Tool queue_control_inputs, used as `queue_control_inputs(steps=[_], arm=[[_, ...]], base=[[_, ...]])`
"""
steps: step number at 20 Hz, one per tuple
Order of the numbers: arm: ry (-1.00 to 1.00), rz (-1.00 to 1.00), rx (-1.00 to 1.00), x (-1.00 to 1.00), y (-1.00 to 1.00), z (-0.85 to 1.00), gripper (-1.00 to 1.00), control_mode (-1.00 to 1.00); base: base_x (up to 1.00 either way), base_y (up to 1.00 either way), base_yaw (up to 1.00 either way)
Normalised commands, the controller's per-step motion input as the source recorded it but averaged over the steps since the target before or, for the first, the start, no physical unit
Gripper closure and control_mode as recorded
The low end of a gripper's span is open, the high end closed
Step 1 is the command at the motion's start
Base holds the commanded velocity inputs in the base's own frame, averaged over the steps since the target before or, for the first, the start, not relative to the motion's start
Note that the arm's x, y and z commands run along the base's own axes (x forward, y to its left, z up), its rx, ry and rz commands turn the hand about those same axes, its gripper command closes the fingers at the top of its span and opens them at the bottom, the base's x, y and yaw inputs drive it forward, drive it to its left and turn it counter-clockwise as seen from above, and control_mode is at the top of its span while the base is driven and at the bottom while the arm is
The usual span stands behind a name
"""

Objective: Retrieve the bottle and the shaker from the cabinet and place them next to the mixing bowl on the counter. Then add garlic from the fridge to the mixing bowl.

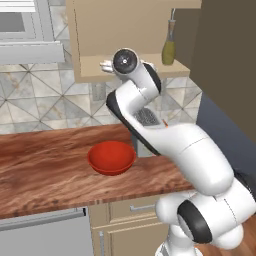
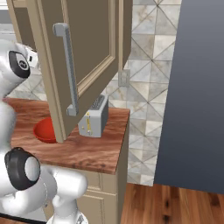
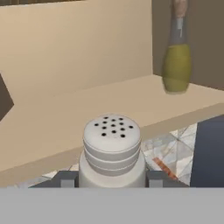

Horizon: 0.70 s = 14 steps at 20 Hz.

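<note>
In the hand view the shaker (image 3: 112, 144), a pale grey cylinder with a holed cap, sits between my gripper's (image 3: 112, 178) two dark fingertips (image 3: 68, 178), which are shut on its sides. It hangs just in front of the cabinet shelf (image 3: 65, 122). The olive-yellow bottle (image 3: 176, 65) stands upright at the shelf's right end, also visible as the bottle (image 1: 169, 47) from the left base. My gripper (image 1: 106, 65) is at the shelf's front edge, above the counter (image 1: 45, 170). The red mixing bowl (image 1: 111, 156) rests on the counter below.
The open cabinet door (image 2: 78, 65) juts out over the counter's right end, above a silver toaster (image 2: 94, 116) and the bowl (image 2: 43, 130). The blue-grey wall (image 2: 197, 87) stands to the right. A window is at upper left.
</note>
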Motion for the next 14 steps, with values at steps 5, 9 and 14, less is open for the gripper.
queue_control_inputs(steps=[5,9,14], arm=[[0.1,-0.31,0.0,-1.0,0.05,0.0,1.0,-1.0],[0.07,-0.26,0.01,-0.73,0.15,-0.15,1.0,-1.0],[0.0,-0.21,0.01,-0.3,0.73,-0.5,1.0,-1.0]], base=[[0.0,0.0,0.0],[0.0,0.0,0.0],[0.0,0.0,0.0]])
